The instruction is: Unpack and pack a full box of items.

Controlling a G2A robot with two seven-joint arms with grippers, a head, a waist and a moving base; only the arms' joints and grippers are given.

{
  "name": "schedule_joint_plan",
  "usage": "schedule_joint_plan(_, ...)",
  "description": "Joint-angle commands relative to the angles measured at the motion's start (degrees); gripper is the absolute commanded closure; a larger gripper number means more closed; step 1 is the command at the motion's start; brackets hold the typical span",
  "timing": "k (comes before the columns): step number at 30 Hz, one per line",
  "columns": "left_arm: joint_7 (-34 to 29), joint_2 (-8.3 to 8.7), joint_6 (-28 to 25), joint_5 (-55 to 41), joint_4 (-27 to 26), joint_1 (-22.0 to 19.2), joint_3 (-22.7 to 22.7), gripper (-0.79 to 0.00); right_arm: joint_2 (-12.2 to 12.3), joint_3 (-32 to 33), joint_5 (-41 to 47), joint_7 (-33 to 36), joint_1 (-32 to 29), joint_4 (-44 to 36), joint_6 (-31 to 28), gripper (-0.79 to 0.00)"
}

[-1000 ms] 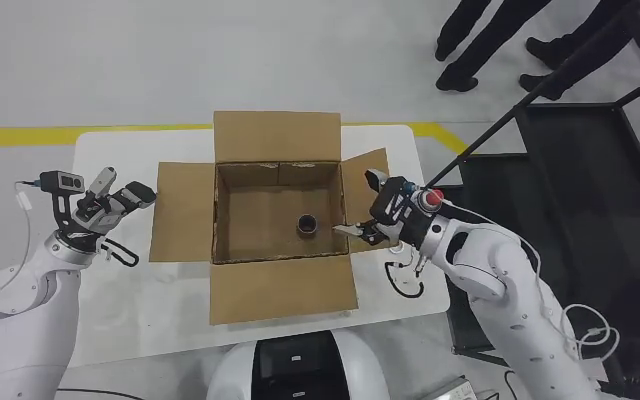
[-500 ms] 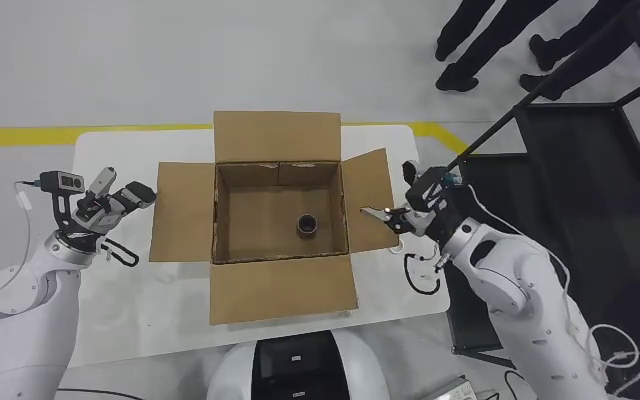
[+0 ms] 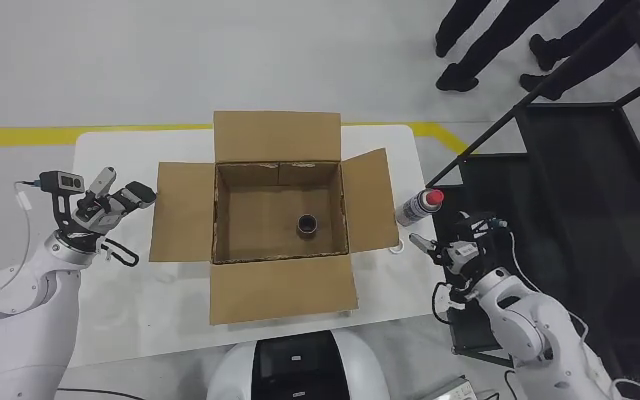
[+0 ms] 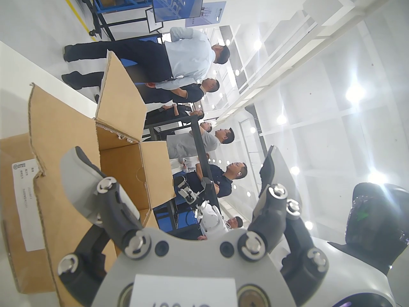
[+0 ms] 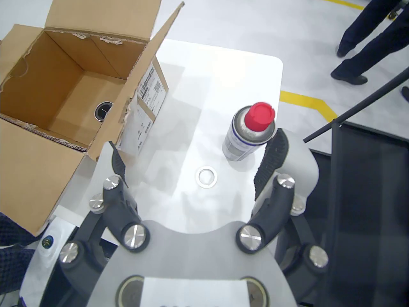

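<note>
The cardboard box [image 3: 282, 215] is being left open in the middle of the white tabletop [image 3: 130, 300], with all four flaps being held outward: the far one and the near one are lying almost flat, while the side flaps are slanting up. On the floor of the box a small dark round item [image 3: 308, 226] is being kept, near the wall on the robot's right (what it is cannot be told). On the outer wall of the box on that side a white label [image 5: 148, 84] is being shown.

A spray can [image 3: 418, 207] with a red cap is standing upright on the tabletop, outside the box, between the box's right flap and the tabletop's right edge. It is not being touched by anything.

The right gripper [image 3: 432, 247] is being held low over the right edge of the tabletop, just on the robot's side of the can. Its jaws are being kept wide apart and nothing is being gripped; in the right wrist view the can is seen just past one fingertip [image 5: 276, 143], apart from it. Between the two fingers in that view, a small metal ring [image 5: 206, 176] is lying flat on the tabletop.

The left gripper [image 3: 122, 187] is being held at the left edge of the tabletop, near the box's left flap and apart from it. Its jaws are also being kept wide, with nothing between them.
</note>
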Motion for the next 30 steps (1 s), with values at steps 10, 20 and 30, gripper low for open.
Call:
schedule_joint_plan(10,-0.01,0.0,0.0,-0.13,0.0,0.0,0.0,-0.785,-0.56,-5.07,-0.51,4.36,2.58,4.79,3.65,-0.785)
schedule_joint_plan(20,-0.01,0.0,0.0,-0.13,0.0,0.0,0.0,-0.785,-0.56,-5.07,-0.51,4.36,2.58,4.79,3.65,-0.785)
schedule_joint_plan(30,-0.01,0.0,0.0,-0.13,0.0,0.0,0.0,-0.785,-0.68,-8.08,-5.21,8.15,5.41,6.12,6.9,-0.785)
